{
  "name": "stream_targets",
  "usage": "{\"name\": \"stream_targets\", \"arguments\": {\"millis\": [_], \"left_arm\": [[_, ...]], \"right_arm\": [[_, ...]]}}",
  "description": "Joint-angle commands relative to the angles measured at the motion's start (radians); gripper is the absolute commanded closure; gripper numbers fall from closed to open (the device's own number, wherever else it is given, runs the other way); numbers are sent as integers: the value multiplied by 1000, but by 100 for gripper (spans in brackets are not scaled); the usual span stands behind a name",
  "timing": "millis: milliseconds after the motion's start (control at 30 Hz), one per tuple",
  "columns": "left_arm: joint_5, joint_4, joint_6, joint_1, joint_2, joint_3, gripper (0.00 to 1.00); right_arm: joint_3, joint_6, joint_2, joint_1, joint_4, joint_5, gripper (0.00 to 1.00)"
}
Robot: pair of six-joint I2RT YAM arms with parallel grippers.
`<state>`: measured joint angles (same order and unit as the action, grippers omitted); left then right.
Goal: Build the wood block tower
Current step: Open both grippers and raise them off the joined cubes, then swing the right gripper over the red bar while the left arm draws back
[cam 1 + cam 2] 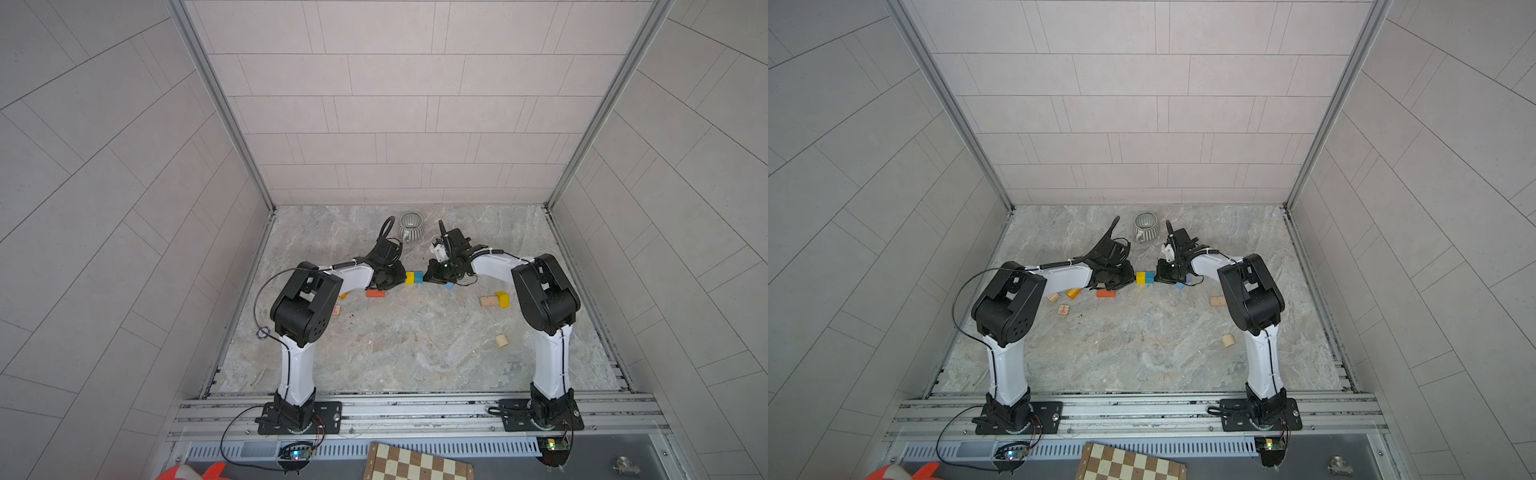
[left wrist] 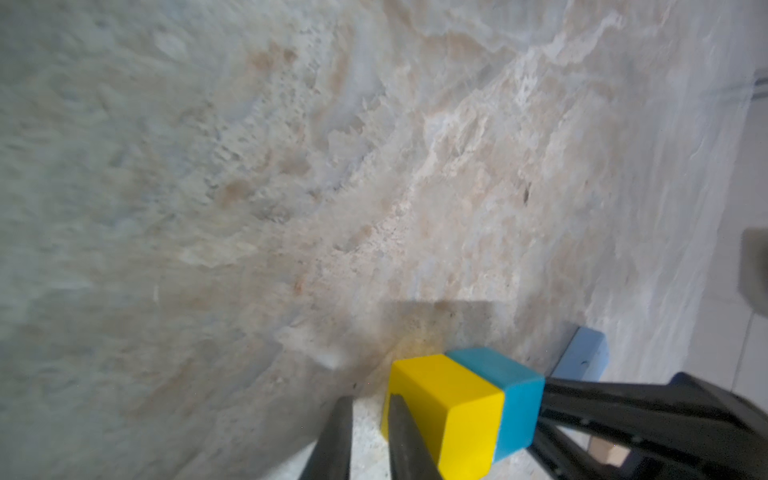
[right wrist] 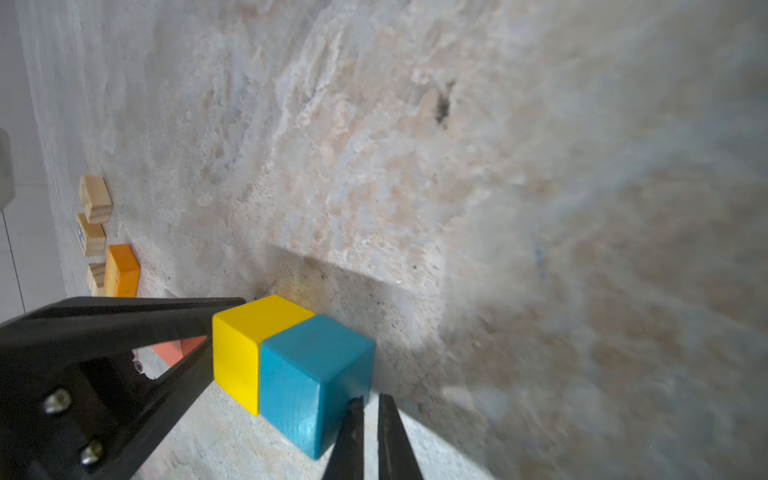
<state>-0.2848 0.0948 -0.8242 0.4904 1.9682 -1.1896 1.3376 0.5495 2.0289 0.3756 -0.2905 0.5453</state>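
yellow cube touching teal cube, left gripper at yellow, right gripper at teal, both slightly apart, holding nothing

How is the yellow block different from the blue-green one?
Colour: the yellow block is bright yellow, the teal block blue-green. Place: the yellow block sits by the left gripper, the teal block by the right gripper. Both are like-sized cubes, touching, on the table.

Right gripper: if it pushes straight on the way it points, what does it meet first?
The teal cube, seemingly touching the right gripper; the yellow cube sits flush behind it, backed by the left gripper.
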Motion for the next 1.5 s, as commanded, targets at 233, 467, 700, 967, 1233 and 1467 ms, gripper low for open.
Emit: {"name": "stream_targets", "arguments": {"millis": [233,467,700,967,1233,1467], "left_arm": [[116,228,88,-6,-234,-12,18],[207,434,169,-7,-430,-8,9],[317,610,252,-11,-611,6,0],[275,661,274,-106,-786,51,0],[296,644,234,-134,-947,169,0],[339,652,247,-204,-1032,220,0]], "right_arm": [[-29,-44,-200,-36,-197,-222,55],[-11,-95,-228,-63,-312,-336,42],[-2,-113,-216,-60,-330,-374,36],[98,-350,-227,49,-354,-351,27],[493,-744,-20,244,-597,-327,25],[732,-918,161,307,-713,-264,31]]}}
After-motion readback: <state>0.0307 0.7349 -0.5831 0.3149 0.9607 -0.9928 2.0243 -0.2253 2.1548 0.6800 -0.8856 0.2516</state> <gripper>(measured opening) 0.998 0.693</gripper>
